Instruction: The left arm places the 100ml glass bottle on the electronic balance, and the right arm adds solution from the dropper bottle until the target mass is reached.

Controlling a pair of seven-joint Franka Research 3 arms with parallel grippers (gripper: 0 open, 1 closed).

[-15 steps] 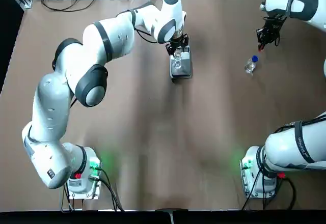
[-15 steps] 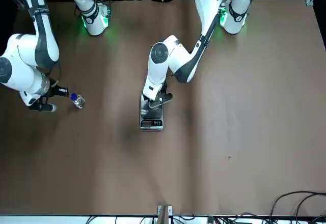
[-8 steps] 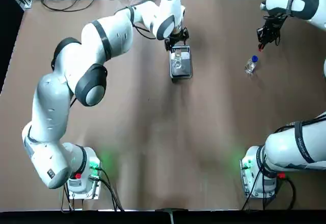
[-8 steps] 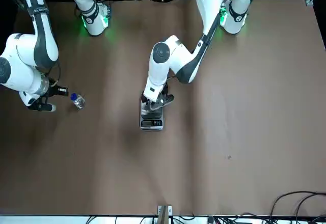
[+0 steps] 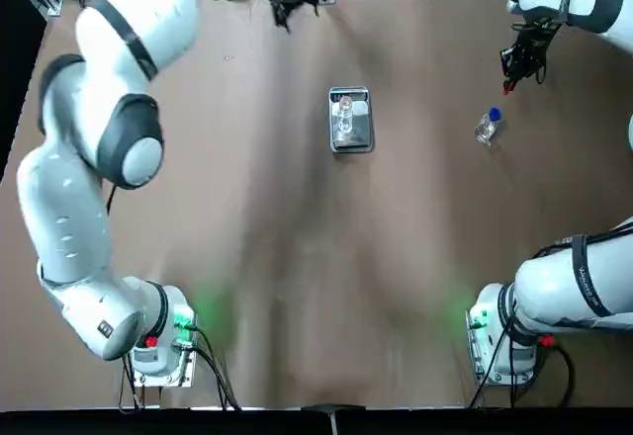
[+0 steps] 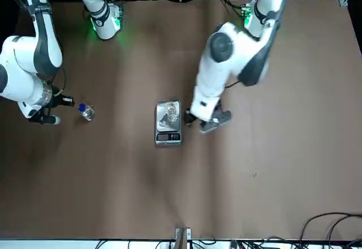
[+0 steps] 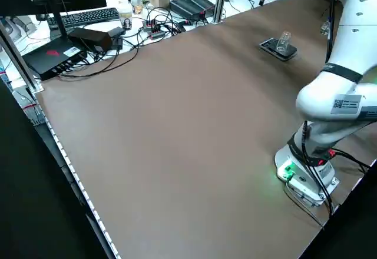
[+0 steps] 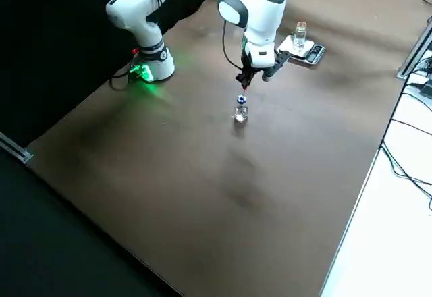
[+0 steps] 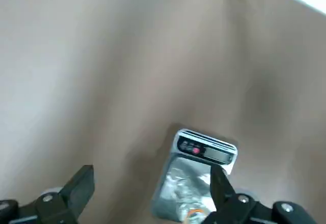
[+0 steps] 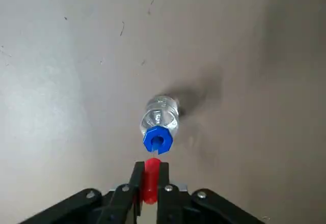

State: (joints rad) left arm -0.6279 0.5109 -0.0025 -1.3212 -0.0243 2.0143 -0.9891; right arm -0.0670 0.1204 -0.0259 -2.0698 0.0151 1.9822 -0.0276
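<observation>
Gripping the dropper by its red bulb [image 10: 151,180], with the glass bottle [image 8: 300,34] left standing on the scale [image 8: 317,53].
Clenched on the bulb with the right fingers [image 10: 136,180], probably to leave a squeeze ready for dosing; just beneath them, upright on the tabletop [image 8: 169,175], see the dropper bottle [image 10: 162,114] with its blue collar [image 8: 241,99]. Cannot tell how deep inside to place the thin tube's tip. Spread wide and grasping nothing with the left fingers [image 9: 79,188], above the tabletop and well to the side of the scale, likely to avoid disturbing the reading and to leave room for the dropper. Judging ahead: lift the dropper clear of the collar, carry it over the glass bottle's mouth, then squeeze gently, lest too much fall at once.
</observation>
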